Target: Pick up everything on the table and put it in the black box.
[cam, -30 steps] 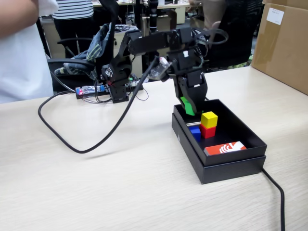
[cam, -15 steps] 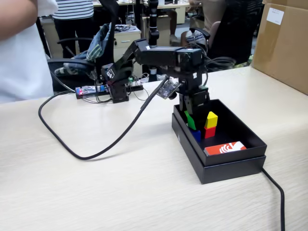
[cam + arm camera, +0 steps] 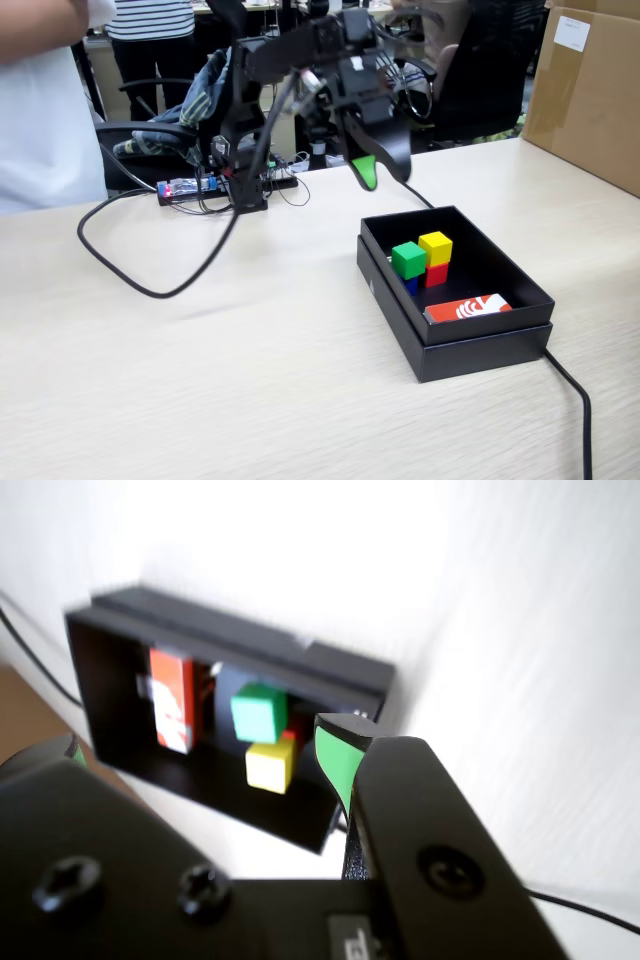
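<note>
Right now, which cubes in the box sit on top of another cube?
The green cube and the yellow cube. Green rests on the blue cube, yellow on the red cube; blue and red are the lower ones in the black box.

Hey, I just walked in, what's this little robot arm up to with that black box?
It's clearing coloured cubes into the black box. Right now the gripper is raised above the table behind the box, holding nothing. Inside the box the green cube sits on the blue cube and the yellow cube on the red cube, next to a red-and-white card. No cubes show on the table.
</note>
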`<move>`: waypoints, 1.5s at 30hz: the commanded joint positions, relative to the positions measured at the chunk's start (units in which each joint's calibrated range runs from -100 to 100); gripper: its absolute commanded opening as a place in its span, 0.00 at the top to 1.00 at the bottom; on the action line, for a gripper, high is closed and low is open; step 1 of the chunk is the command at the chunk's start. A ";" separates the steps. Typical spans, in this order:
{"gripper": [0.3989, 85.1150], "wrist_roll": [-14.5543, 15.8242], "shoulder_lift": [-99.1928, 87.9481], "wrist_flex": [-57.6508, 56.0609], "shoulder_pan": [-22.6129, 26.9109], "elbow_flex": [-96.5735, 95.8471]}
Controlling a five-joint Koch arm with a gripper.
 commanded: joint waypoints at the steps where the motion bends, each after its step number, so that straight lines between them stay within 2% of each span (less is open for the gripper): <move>1: 0.44 -1.86 -17.61 2.19 -3.66 -4.77; 6: 0.42 -5.52 -38.60 13.08 -7.47 -30.79; 10: 0.41 -8.01 -56.85 28.63 -8.89 -56.99; 13: 0.41 -8.30 -66.72 32.95 -8.89 -69.77; 21: 0.39 -8.50 -69.13 49.97 -9.47 -94.88; 26: 0.39 -10.35 -69.13 70.01 -9.47 -112.11; 30: 0.39 -10.35 -69.13 72.00 -9.38 -117.91; 33: 0.40 -11.04 -69.13 77.87 -9.33 -123.44; 45: 0.43 -10.99 -69.13 76.92 -9.47 -124.08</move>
